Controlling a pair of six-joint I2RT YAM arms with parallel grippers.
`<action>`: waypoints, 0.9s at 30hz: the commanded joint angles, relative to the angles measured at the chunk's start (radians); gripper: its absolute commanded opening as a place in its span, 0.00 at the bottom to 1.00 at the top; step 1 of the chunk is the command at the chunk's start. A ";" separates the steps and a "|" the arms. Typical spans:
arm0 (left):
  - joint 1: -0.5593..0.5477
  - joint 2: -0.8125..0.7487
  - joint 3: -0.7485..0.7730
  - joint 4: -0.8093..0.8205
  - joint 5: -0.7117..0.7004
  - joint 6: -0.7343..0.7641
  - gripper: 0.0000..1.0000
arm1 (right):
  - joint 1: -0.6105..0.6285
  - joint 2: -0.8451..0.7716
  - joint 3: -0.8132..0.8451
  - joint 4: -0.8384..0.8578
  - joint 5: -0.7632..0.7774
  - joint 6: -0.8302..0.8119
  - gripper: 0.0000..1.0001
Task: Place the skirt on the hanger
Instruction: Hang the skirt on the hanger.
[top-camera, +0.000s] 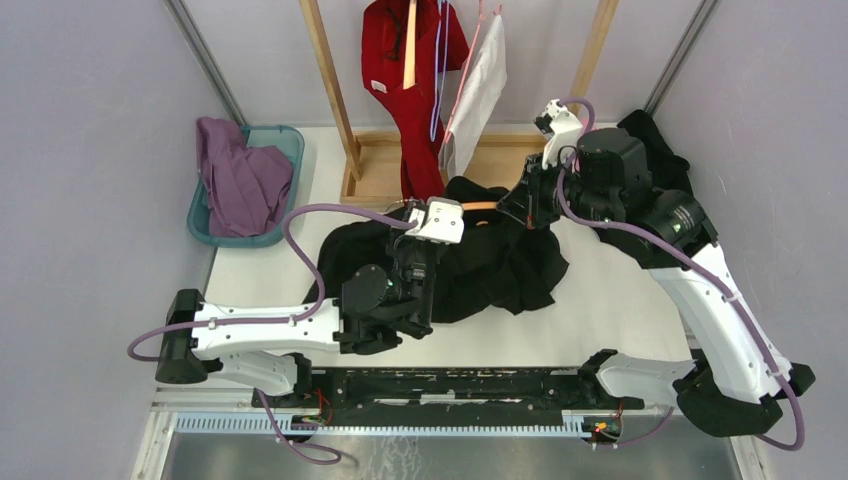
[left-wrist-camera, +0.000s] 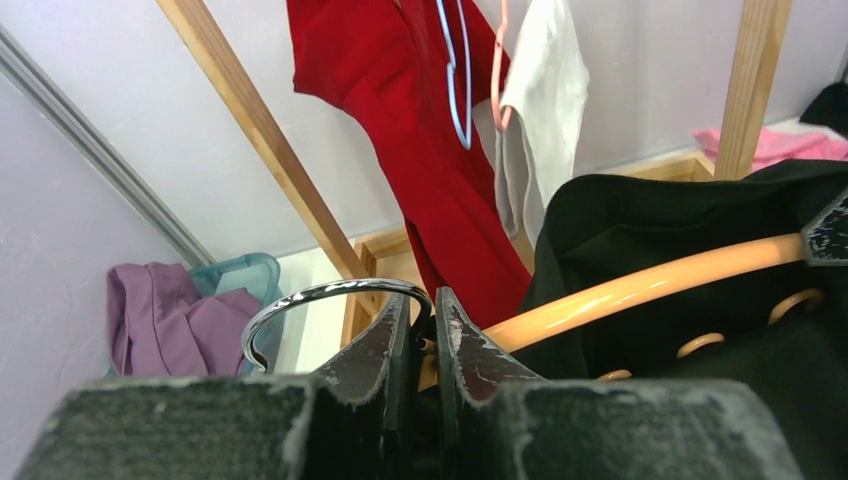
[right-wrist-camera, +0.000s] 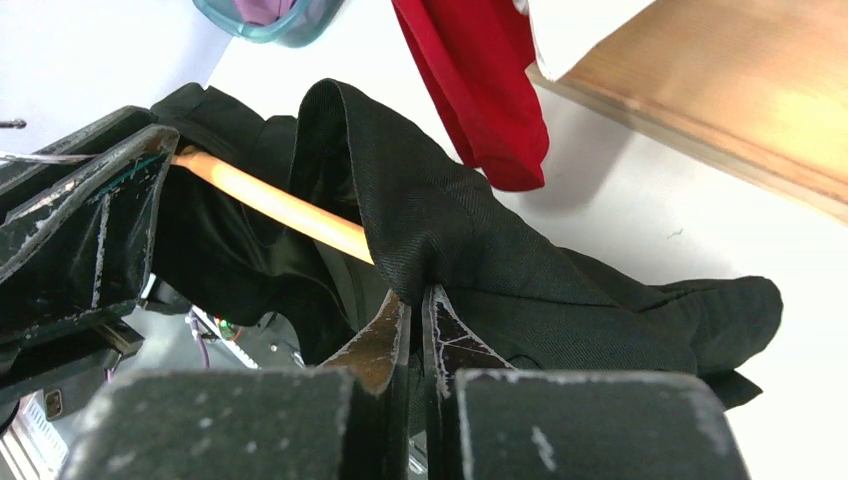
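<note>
no readable txt, labels, brands or nos. anywhere in the three views.

I've got the skirt (top-camera: 500, 265) mid-table (top-camera: 620, 300): black, crumpled, its lower part hanging in folds over the white surface. The hanger (left-wrist-camera: 640, 285) is a pale orange curved bar with small orange loops under it and a chrome hook (left-wrist-camera: 330, 292) arching left from its neck. The bar runs into the fabric. On my right wrist view a fold of black twill drapes over it, with bare bar showing on one side only. My left gripper (left-wrist-camera: 420, 310) pinches the hanger's neck just under the hook. My right gripper (right-wrist-camera: 415, 300) nips the skirt's fold just below the bar.
</note>
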 joint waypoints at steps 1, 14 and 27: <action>0.012 0.039 0.003 0.317 0.229 0.196 0.03 | 0.035 0.034 0.117 0.194 -0.107 0.017 0.02; -0.013 -0.141 -0.327 0.145 0.313 -0.174 0.03 | 0.089 -0.176 -0.325 0.313 -0.125 0.059 0.02; -0.210 0.076 -0.385 -0.061 0.176 -0.608 0.03 | 0.231 -0.398 -0.840 0.463 -0.015 0.250 0.02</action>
